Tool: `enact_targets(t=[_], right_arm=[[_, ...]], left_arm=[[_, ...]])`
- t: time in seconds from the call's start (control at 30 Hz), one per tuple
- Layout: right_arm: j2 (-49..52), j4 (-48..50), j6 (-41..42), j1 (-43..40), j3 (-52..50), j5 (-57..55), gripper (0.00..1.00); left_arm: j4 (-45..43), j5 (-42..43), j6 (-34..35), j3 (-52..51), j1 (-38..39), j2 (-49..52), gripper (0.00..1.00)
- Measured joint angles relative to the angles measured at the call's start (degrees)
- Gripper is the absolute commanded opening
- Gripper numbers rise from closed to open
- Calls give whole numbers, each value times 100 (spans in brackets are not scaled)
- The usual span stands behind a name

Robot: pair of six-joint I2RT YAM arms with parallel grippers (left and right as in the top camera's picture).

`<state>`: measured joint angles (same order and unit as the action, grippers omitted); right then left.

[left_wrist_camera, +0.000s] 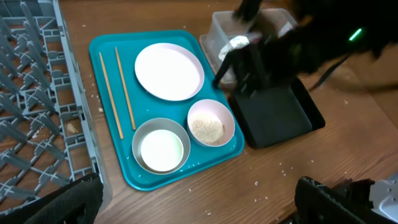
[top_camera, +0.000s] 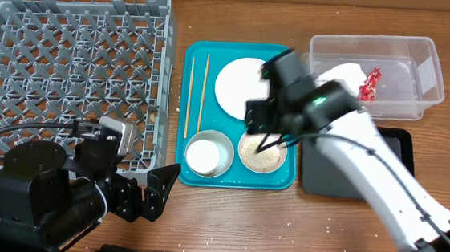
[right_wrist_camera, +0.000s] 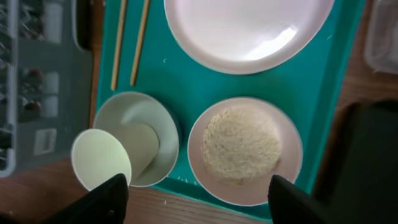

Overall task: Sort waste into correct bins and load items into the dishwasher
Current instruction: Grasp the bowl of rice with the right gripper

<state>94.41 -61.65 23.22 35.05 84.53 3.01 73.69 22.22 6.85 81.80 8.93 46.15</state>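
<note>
Rice (right_wrist_camera: 239, 143) in white bowl (right_wrist_camera: 291, 134) on teal tray (right_wrist_camera: 186, 87), mid-surface, unbinned. Wrapper (top_camera: 369, 83) & napkin (top_camera: 343, 73) in clear tub (top_camera: 430, 70), far-right corner. Plate (top_camera: 240, 87), chopsticks (top_camera: 189, 95) not racked. Right hand (right_wrist_camera: 199, 194) wide over bowl; left hand (left_wrist_camera: 199, 199) wide.

I can read no words, numbers or brand marks anywhere. The red-and-silver wrapper (top_camera: 368, 83) in the clear tub (top_camera: 328, 47) may carry print, but it is too small and crumpled to make out. A pale patch (top_camera: 429, 74) on the tub's wall at its 3 o'clock end is blurred. A small pale square (right_wrist_camera: 45, 142) on the dish rack (right_wrist_camera: 37, 87), at 9 o'clock in my right wrist view, shows nothing legible.
</note>
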Motion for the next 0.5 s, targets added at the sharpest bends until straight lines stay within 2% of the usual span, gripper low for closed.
enact_targets(t=[0.13, 0.3, 0.5], right_arm=[[234, 992, 343, 348, -933, -243, 59], [522, 1919, 260, 380, -1652, -393, 47], [713, 2251, 17, 378, -1759, -380, 47]], left_arm=[[2, 0, 0, 0, 0, 0, 100], [4, -2, 0, 0, 0, 0, 100], [2, -2, 0, 0, 0, 0, 100]])
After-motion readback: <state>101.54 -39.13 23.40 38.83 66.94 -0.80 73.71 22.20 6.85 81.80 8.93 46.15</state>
